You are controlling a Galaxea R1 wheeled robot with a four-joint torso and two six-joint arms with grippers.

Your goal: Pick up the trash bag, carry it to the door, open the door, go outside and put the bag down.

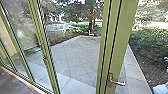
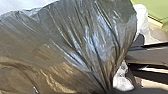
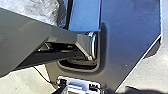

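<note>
Beyond the door [image 1: 119, 42] — wide paving [image 1: 77, 56] spreads, pale-edged.

- Bright daylight reaches the head view from outdoors, lighting the pale paving [image 1: 75, 56].
- Between the trees [image 1: 75, 11], bright patches wash out nearly to white.
- Indoors, the floor [image 1: 12, 82] is much dimmer.
- A milky reflection veils the glass [image 1: 22, 27].
- The door [image 1: 120, 37] is a muted green, with a pale highlight on its handle [image 1: 118, 83].
- Wide-angle distortion makes the frames [image 1: 48, 65] lean.
- In the left wrist view, bluish-white glare streaks the bag [image 2: 82, 37], among darker folds and warm brown tones.
- In the right wrist view, the plate [image 3: 130, 37] has a blue sheen, fading to grey.
</note>
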